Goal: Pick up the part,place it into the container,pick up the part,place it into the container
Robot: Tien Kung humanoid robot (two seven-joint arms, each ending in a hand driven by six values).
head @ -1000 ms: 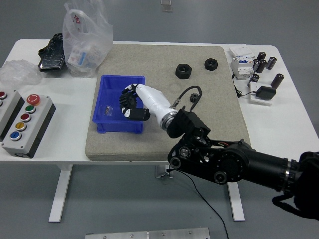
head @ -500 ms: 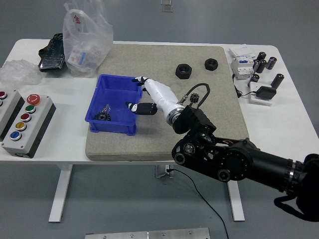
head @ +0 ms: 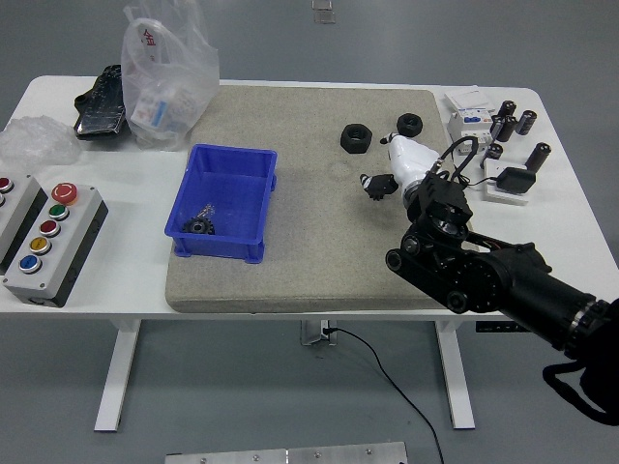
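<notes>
A blue bin (head: 228,176) sits on the left part of the grey mat (head: 319,261). A small dark gear part (head: 201,225) lies inside it near the front left. Two black nuts lie on the mat at the back right: a larger one (head: 355,138) and a smaller one (head: 410,124). My right hand (head: 379,164), white with black fingers, hovers just in front of the two nuts. Its fingers are spread and hold nothing. The black right arm (head: 484,275) comes in from the lower right.
A grey button box (head: 48,242) stands at the left edge. A plastic bag (head: 164,72) and a black object (head: 102,101) lie at the back left. A white breaker (head: 467,126), several black cylinders (head: 511,124) and a black adapter (head: 513,181) lie at the right.
My right hand left the blue bin, leaving the gear part inside, and swung right across the mat to just in front of the black nuts. The bin shifted slightly.
</notes>
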